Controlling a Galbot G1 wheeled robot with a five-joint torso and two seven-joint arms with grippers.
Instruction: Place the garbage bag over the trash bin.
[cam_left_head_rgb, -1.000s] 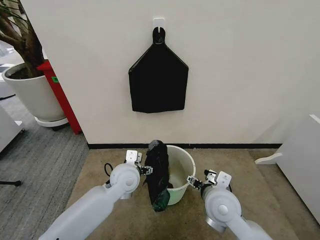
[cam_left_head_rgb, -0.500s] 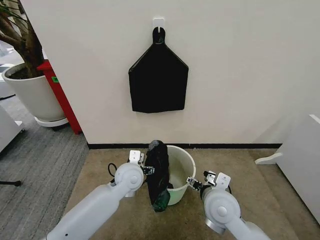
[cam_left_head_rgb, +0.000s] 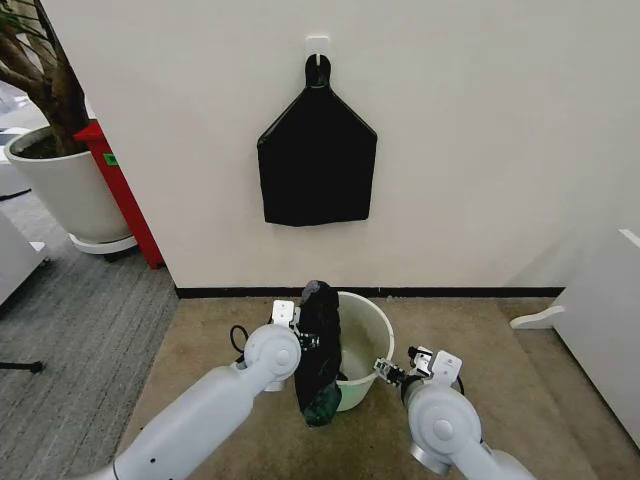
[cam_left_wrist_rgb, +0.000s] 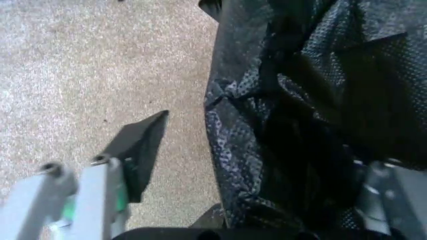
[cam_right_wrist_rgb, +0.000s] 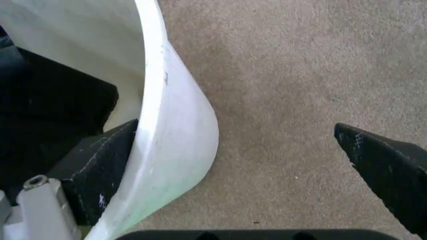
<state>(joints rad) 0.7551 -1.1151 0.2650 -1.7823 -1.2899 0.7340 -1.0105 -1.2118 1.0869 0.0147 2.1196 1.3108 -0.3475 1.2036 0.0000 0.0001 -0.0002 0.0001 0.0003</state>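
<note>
Head view: garbage bag (cam_left_head_rgb: 318, 350) beside left gripper (cam_left_head_rgb: 306, 340).

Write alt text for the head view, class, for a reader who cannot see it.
A black garbage bag hangs limp over the left rim of a cream-white trash bin on tan carpet by a wall. The left end effector is at the bag; the right end effector, open, straddles the bin's near right wall. A flat black bundle hangs on a wall hook above.

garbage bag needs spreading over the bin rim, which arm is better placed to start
Left, probably. The left gripper is closing right against the garbage bag draped over the trash bin rim. The right gripper is open astride the opposite wall, away from the film.
</note>
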